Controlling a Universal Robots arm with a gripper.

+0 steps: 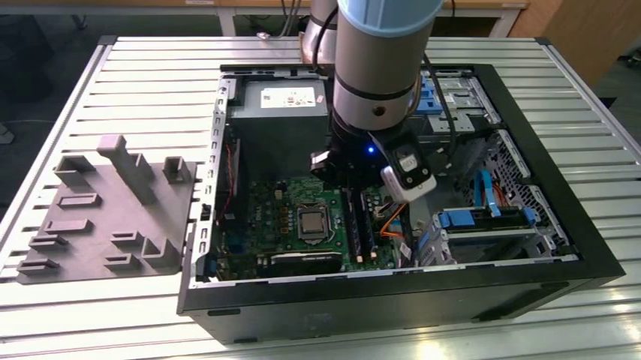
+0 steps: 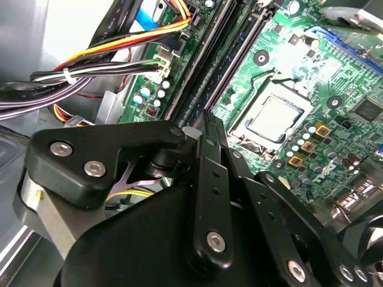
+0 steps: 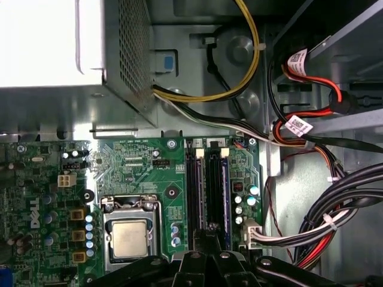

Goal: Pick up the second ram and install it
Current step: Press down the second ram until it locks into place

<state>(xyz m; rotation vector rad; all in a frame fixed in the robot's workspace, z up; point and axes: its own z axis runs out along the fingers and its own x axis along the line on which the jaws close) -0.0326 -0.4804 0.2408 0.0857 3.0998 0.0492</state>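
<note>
Exterior view: my claw (image 1: 353, 174) is hanging inside the open computer case (image 1: 561, 259), directly over the motherboard (image 1: 270, 217); first wrist view: the second ram (image 3: 225, 194) is lying seated in the memory slots (image 3: 195, 191), long axis running straight away from my fingertips; second wrist view: my fingers (image 2: 210, 179) are sitting nearly closed, gripping nothing that I can make out.

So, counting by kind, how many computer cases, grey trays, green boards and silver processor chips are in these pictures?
Open black metal computer case: 1
Grey plastic holder tray: 1
Green motherboard: 1
Square silver processor chip: 1
Total: 4
</note>
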